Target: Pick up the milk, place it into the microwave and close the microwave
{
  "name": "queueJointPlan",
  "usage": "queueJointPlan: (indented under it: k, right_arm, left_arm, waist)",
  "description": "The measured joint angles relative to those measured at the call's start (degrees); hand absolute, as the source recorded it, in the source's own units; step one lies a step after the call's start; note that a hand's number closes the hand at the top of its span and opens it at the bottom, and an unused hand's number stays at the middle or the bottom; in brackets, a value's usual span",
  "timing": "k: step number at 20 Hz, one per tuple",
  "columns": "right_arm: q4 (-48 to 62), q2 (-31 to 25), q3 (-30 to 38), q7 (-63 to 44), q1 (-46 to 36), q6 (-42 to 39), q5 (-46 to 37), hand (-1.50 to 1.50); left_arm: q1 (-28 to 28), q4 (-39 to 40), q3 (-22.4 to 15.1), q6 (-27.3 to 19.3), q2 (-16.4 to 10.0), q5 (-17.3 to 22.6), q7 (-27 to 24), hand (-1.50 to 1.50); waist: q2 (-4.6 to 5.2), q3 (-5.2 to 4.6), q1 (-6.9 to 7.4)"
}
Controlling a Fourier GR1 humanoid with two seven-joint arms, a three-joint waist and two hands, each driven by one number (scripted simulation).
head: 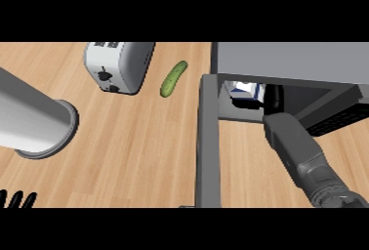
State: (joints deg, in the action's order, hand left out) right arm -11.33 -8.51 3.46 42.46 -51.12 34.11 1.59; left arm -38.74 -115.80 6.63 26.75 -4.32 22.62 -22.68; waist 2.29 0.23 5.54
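The milk [243,92], a white carton with blue print, stands inside the grey microwave [288,61] at the upper right, just past the opening's left side. The microwave's door [208,146] is swung wide open and runs toward me down the middle of the view. My right forearm reaches into the cavity, and my right hand [274,97] is right beside the milk, on its right; the microwave's top partly hides it, so whether it still holds the carton is unclear. My left hand [18,199] rests at the lower left edge, fingers straight and pointing up.
A silver toaster [119,66] stands at the back of the wooden counter. A green cucumber [173,78] lies between it and the microwave. A large grey cylinder [32,122] stands upright at the left.
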Motion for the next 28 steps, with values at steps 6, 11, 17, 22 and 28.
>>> queueJointPlan:
  k: [6,11,17,22,28]
  right_arm:
    - [1.68,-1.91,0.62,1.36,-2.6,2.39,-0.78,1.5]
    - [0.94,-2.3,3.19,3.32,-4.06,2.48,1.01,1.5]
    - [1.84,-3.13,3.65,3.87,-5.94,9.02,-0.14,1.5]
    - [2.5,-3.72,4.25,3.53,-6.92,13.94,-0.75,1.5]
    - [6.02,-5.55,3.9,-0.62,-5.44,20.02,-2.41,-1.5]
  left_arm:
    - [0.97,0.78,-0.19,0.16,0.03,0.05,0.28,-1.5]
    - [1.39,1.4,0.1,0.38,-0.14,0.33,0.34,-1.5]
    - [2.3,2.71,0.19,0.74,-0.55,-0.19,0.37,-1.5]
    - [3.06,3.51,0.04,0.87,-0.62,-0.27,0.57,-1.5]
    - [4.04,3.56,0.1,0.98,-0.87,-0.6,0.47,-1.5]
  waist:
    - [0.47,0.07,0.95]
    - [0.74,0.12,1.48]
    - [1.04,0.04,2.16]
    - [1.37,0.06,2.74]
    - [2.21,-0.26,3.1]
